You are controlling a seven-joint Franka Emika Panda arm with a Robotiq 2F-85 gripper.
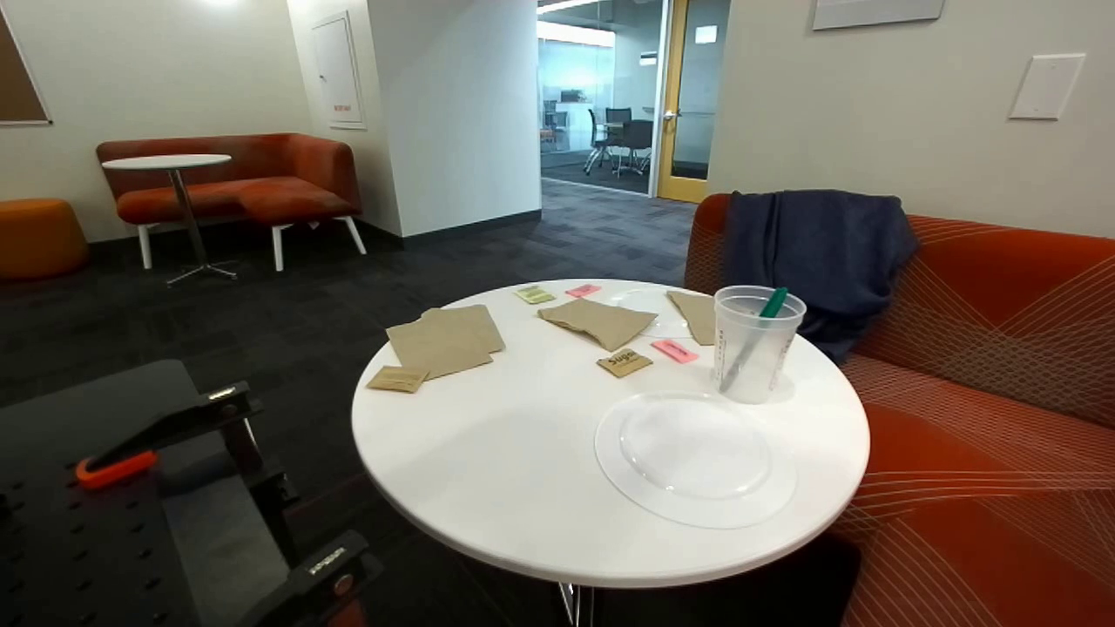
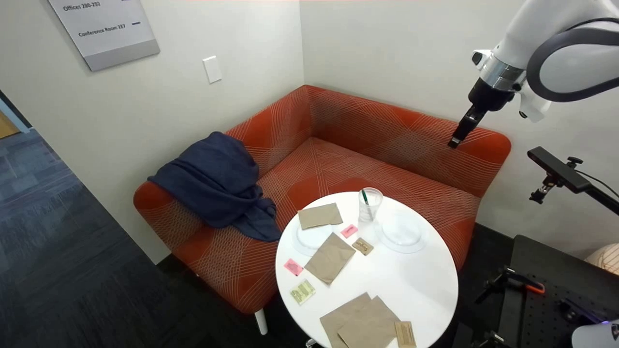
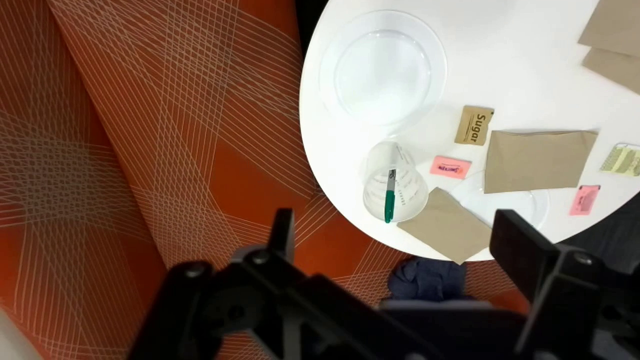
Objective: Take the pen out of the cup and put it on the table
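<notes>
Wrist view shows the pen [image 3: 390, 196] inside the cup [image 3: 412, 192], its green cap uppermost and leaning on the lip at six o'clock, its grey end slanting down towards twelve. My gripper [image 3: 395, 225] stands with its jaws spread wide, holding nothing. In an exterior view it hangs against the sofa [image 2: 338, 159], out at about two o'clock from the cup and well apart from it, so I judge the step in hand to be the approach.

To do that well, I should come down over the cap rather than over the middle of the mouth. Seen from the wrist, my jaws face each other along the nine-to-three line, while the pen lies along twelve-to-six, so they should close squarely across it; I would keep that angle. What I want to avoid is nipping the lip along with the cap, since the cup looks light and would likely rise or tip. Better a grip on the cap alone, then a slow lift along the pen's slant until the grey end clears the rim. For laying it down I would choose the white stretch of the table [image 3: 515, 65] between one and two o'clock from the cup, past the sugar packet [image 3: 474, 125], between the clear plate [image 3: 385, 80] and the overlapping napkins [image 3: 612, 32].
</notes>
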